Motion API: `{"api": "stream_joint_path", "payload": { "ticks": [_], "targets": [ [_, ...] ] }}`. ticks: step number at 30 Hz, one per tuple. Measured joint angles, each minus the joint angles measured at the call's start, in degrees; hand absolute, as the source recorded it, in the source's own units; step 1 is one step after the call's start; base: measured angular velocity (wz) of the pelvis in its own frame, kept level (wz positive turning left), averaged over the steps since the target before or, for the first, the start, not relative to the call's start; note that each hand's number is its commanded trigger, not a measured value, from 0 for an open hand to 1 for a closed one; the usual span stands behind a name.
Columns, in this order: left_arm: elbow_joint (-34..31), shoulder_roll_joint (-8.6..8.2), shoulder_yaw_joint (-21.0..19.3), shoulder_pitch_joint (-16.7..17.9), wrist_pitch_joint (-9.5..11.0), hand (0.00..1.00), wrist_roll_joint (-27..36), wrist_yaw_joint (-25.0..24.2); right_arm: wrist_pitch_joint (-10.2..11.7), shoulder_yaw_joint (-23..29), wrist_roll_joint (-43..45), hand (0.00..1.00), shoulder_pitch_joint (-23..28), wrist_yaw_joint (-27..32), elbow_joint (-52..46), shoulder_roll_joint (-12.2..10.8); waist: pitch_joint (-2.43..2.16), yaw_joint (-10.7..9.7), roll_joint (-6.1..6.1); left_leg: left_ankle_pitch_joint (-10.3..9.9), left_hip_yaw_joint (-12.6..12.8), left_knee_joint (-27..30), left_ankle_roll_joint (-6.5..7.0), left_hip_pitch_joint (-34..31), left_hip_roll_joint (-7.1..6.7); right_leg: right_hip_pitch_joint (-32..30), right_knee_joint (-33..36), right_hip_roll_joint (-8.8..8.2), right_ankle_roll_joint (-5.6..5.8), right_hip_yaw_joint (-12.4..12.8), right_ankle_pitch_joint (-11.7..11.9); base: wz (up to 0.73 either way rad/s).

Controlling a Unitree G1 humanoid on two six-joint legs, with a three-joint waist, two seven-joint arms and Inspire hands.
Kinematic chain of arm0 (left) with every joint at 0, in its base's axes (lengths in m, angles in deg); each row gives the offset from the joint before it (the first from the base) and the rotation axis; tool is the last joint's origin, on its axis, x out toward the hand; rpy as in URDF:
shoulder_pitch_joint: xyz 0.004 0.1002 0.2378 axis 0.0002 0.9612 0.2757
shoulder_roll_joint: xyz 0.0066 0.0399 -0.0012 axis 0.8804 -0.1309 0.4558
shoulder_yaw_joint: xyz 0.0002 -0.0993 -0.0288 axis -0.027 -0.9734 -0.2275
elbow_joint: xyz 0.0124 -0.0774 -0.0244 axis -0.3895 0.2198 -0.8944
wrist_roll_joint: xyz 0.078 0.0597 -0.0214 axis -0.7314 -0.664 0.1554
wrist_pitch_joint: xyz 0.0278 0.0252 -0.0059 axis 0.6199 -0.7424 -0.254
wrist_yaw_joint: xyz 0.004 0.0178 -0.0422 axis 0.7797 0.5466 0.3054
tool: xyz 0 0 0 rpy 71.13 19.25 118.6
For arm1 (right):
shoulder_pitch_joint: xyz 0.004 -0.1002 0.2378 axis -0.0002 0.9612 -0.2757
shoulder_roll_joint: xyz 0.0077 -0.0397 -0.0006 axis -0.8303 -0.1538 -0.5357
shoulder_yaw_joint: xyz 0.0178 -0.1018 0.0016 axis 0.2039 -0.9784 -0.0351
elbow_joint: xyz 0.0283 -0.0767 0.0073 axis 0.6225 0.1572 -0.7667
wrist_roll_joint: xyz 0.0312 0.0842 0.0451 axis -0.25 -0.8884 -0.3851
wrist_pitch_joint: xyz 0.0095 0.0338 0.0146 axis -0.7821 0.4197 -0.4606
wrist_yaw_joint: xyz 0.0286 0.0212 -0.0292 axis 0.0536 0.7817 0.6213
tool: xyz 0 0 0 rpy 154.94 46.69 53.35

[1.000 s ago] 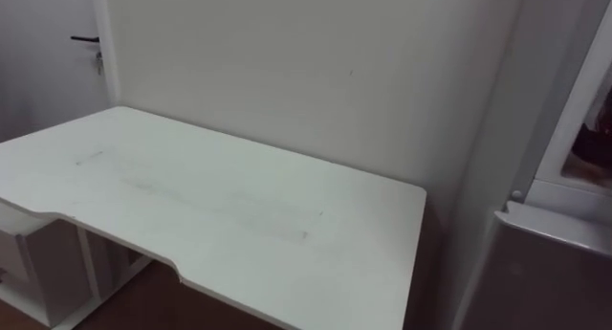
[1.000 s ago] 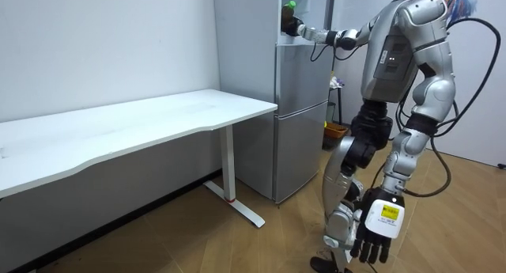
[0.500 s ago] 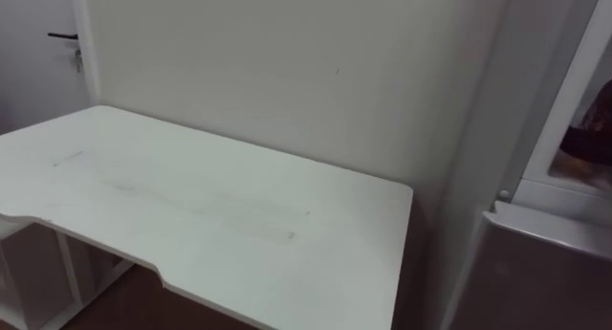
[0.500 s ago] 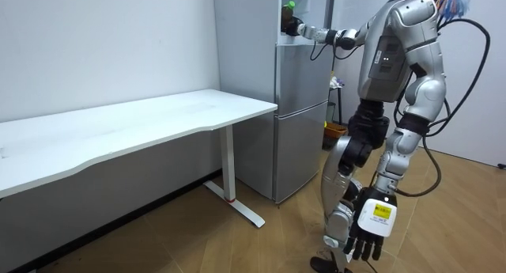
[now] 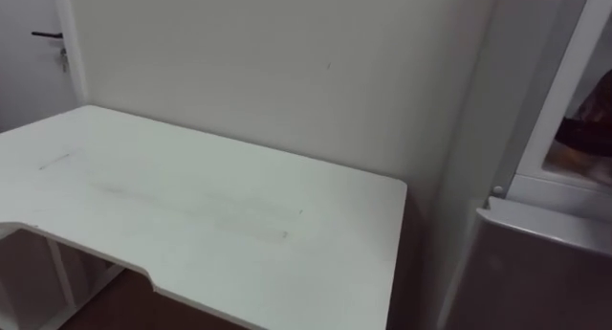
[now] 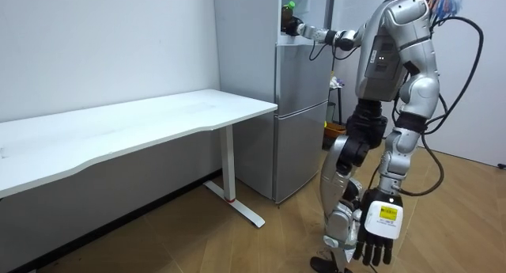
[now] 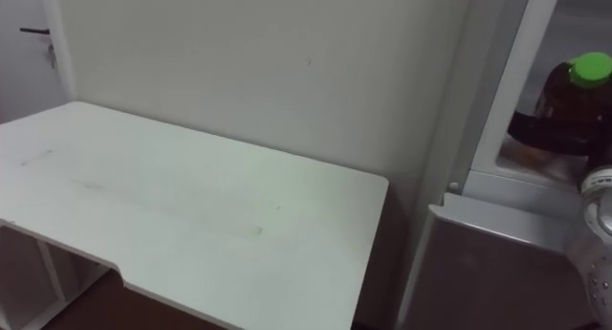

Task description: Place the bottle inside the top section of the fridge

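Note:
A dark brown bottle (image 7: 570, 108) with a green cap stands upright inside the open upper fridge compartment (image 7: 535, 172). My right hand (image 7: 524, 129) reaches in from the right, its dark fingers open at the bottle's body. In the room view the same hand (image 6: 293, 26) reaches for the bottle (image 6: 289, 7) at the front of the grey fridge (image 6: 300, 115). I stand upright on the wooden floor beside the fridge, right arm stretched out. My left hand (image 6: 381, 225) hangs low by my leg, fingers relaxed and holding nothing.
A long white table (image 7: 191, 206) stands against the wall, left of the fridge, its end close to the fridge's side. The lower fridge door (image 7: 497, 268) is closed. A door with a dark handle (image 7: 31, 31) shows far left.
The eye view has swung a little to the right, so the table slid left. My body has shifted slightly and the hanging left hand barely moved; the right hand and bottle stay put.

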Motion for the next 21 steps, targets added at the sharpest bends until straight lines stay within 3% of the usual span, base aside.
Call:
{"api": "stream_joint_path", "payload": {
  "ticks": [10,21],
  "targets": [
    [-0.73,-0.39,-1.62,0.04,2.16,0.0,-0.09,0.07,-1.12,0.11,-0.06,0.0,0.0,0.45,-5.46,0.07,-0.26,-1.66,-0.45,0.02,0.03,-1.42,-0.04,0.95,-0.01,-0.08,-0.21,0.12,0.02,0.19,-0.05,-0.03],
    [-0.75,-1.29,-2.2,0.04,2.36,0.0,-0.09,0.05,-1.35,0.22,-0.07,0.0,0.0,0.64,-8.5,0.07,-0.25,-2.05,-0.48,-0.05,0.04,-1.64,-0.14,1.35,0.09,0.17,-0.08,0.28,0.01,0.83,-0.04,-0.01]
  ]
}}
